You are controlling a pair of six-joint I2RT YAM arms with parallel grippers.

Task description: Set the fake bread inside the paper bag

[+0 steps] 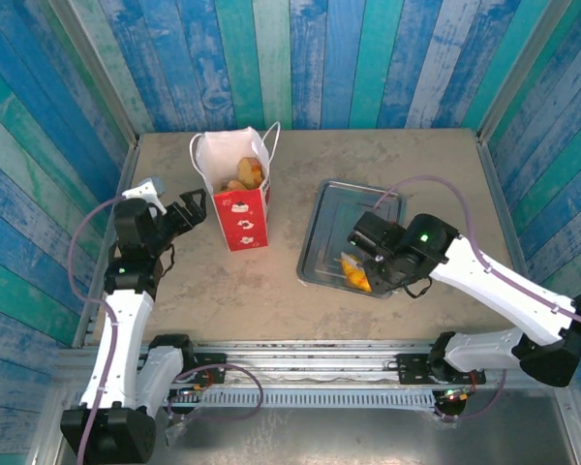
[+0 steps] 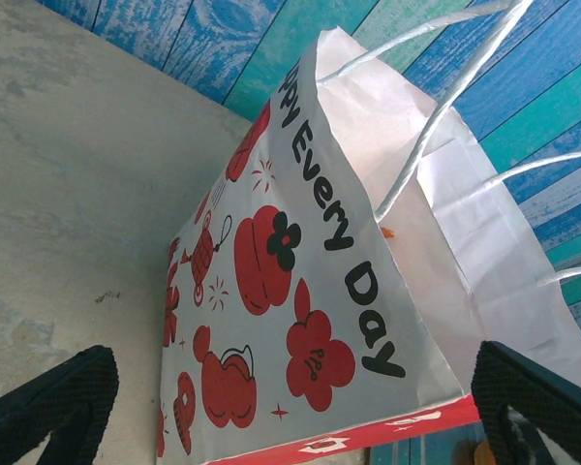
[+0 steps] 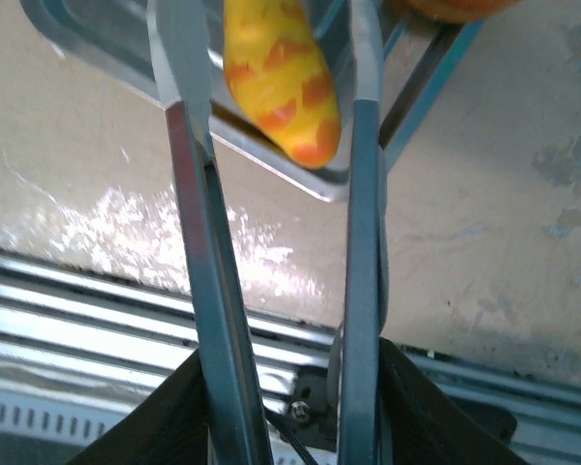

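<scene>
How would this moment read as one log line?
left pincer open beside paper bag | right pincer holds tongs | yellow roll between tong arms

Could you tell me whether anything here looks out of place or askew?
Nothing looks spilled or damaged. The paper bag stands upright, pastries inside. One thing stands out mildly: the yellow twisted roll sits at the near corner of the grey tray, between the arms of the metal tongs.

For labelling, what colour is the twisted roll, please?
Twisted roll: yellow with orange patches; right wrist view.
</scene>
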